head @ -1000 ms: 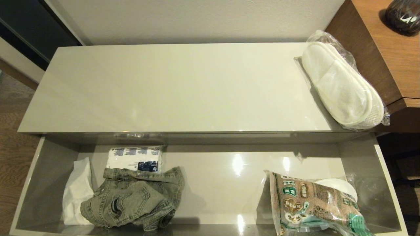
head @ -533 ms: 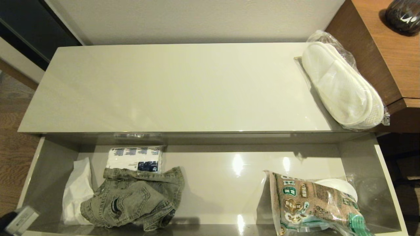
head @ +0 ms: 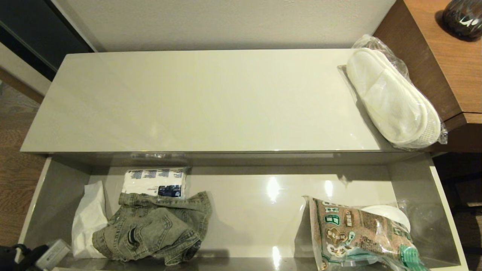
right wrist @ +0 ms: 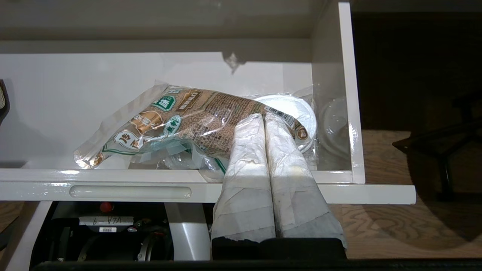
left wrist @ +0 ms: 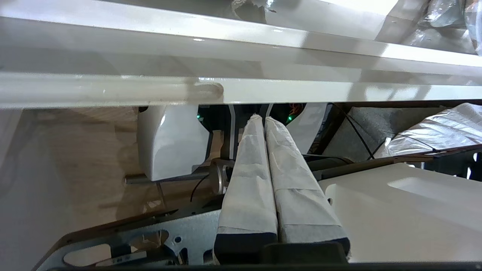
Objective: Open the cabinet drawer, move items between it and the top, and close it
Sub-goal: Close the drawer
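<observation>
Head view: The cabinet drawer (head: 56, 195) is pulled fully out below the top (head: 196, 101). The denim shorts lie crumpled on the drawer floor toward the robot's left, partly covering a white-and-blue tissue pack (head: 156, 182) behind them and touching a white sheet (head: 88, 218) on their left. A brown-green snack bag (head: 357, 237) lies at the drawer's right end, over a white round lid (head: 391, 214). The slipper pack (head: 391, 99) lies on the right end of the top, against the side of the brown wood-grain desk (head: 444, 49). The left arm (head: 34, 256) shows at the drawer's front left corner.

Left wrist view: The left tool (left wrist: 262, 118) sits low, in front of and below the drawer's front rim (left wrist: 113, 90). Its taped fingers (left wrist: 248, 180) are pressed together with nothing between them.

Right wrist view: The right tool (right wrist: 263, 116) is held before the drawer's right end, its fingertips appearing over the snack bag (right wrist: 180, 120). Its fingers (right wrist: 248, 169) are closed and empty. Whether they touch the bag cannot be told.
</observation>
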You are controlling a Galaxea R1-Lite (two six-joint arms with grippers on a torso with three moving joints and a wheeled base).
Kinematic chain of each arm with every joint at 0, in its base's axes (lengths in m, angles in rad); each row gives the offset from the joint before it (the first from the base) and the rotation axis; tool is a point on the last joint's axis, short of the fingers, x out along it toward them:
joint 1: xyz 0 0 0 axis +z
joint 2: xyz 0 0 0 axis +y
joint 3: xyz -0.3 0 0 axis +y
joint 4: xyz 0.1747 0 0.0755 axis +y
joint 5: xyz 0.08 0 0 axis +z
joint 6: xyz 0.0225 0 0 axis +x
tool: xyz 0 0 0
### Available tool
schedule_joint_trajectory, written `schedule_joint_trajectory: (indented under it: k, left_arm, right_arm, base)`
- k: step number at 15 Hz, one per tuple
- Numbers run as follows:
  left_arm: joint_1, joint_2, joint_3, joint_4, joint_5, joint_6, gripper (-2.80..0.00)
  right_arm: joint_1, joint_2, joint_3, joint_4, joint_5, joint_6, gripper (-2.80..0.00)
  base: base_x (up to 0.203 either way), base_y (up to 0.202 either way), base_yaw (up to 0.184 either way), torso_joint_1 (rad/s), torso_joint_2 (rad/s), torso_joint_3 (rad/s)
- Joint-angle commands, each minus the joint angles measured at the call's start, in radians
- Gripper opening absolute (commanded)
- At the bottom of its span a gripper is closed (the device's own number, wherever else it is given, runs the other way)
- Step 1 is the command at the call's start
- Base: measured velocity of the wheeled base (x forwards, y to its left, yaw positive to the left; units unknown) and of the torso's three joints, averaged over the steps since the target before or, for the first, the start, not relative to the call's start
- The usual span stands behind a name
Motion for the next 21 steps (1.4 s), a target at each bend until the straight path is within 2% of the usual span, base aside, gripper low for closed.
schedule_joint_trajectory:
  k: [1,5,7,9,12,14,15,16,18,20,21]
  left_arm:
    - [-0.003,0.119,0.005,-0.029,-0.001,-0.003,-2.8]
    - [-0.031,0.378,0.015,-0.098,0.007,-0.005,-2.8]
    - [-0.094,0.38,0.029,-0.095,0.017,-0.005,-2.8]
    - [-0.094,0.401,0.026,-0.103,0.033,-0.01,-2.8]
    - [-0.096,0.56,0.03,-0.16,0.073,-0.013,-2.8]
    - [-0.096,0.542,0.035,-0.19,0.093,-0.021,-2.8]
    - [-0.093,0.535,0.017,-0.254,0.1,-0.06,-2.8]
    - [-0.091,0.526,-0.005,-0.347,0.114,-0.139,-2.8]
    - [-0.09,0.477,-0.053,-0.442,0.166,-0.222,-2.8]
    - [-0.09,0.398,-0.141,-0.451,0.225,-0.256,-2.8]
    - [-0.09,0.365,-0.221,-0.392,0.235,-0.26,-2.8]
  right_arm:
    - [0.0,0.002,0.002,0.0,0.0,0.0,-2.8]
    - [0.0,0.0,0.002,0.0,0.0,0.0,-2.8]
    - [0.0,0.002,0.002,0.0,0.0,0.0,-2.8]
    - [0.0,0.0,0.002,0.0,0.0,0.0,-2.8]
    - [0.0,0.001,0.002,0.0,0.0,0.0,-2.8]
    - [0.0,0.0,0.002,0.0,0.0,0.0,-2.8]
    - [0.0,0.0,0.002,0.0,0.0,0.0,-2.8]
    - [0.0,0.0,0.002,0.0,0.0,0.0,-2.8]
    - [0.0,0.002,0.002,0.0,0.0,0.0,-2.8]
    - [0.0,0.002,0.002,0.0,0.0,0.0,-2.8]
    - [0.0,0.0,0.0,0.0,0.0,0.0,-2.8]
  base:
    - [0.0,0.0,0.0,0.0,0.0,0.0]
    - [0.0,0.0,0.0,0.0,0.0,0.0]
    - [0.0,0.0,0.0,0.0,0.0,0.0]
    - [0.0,0.0,0.0,0.0,0.0,0.0]
    - [0.0,0.0,0.0,0.0,0.0,0.0]
    - [0.0,0.0,0.0,0.0,0.0,0.0]
    - [0.0,0.0,0.0,0.0,0.0,0.0]
    - [0.0,0.0,0.0,0.0,0.0,0.0]
    - [0.0,0.0,0.0,0.0,0.0,0.0]
    - [0.0,0.0,0.0,0.0,0.0,0.0]
    - [0.0,0.0,0.0,0.0,0.0,0.0]
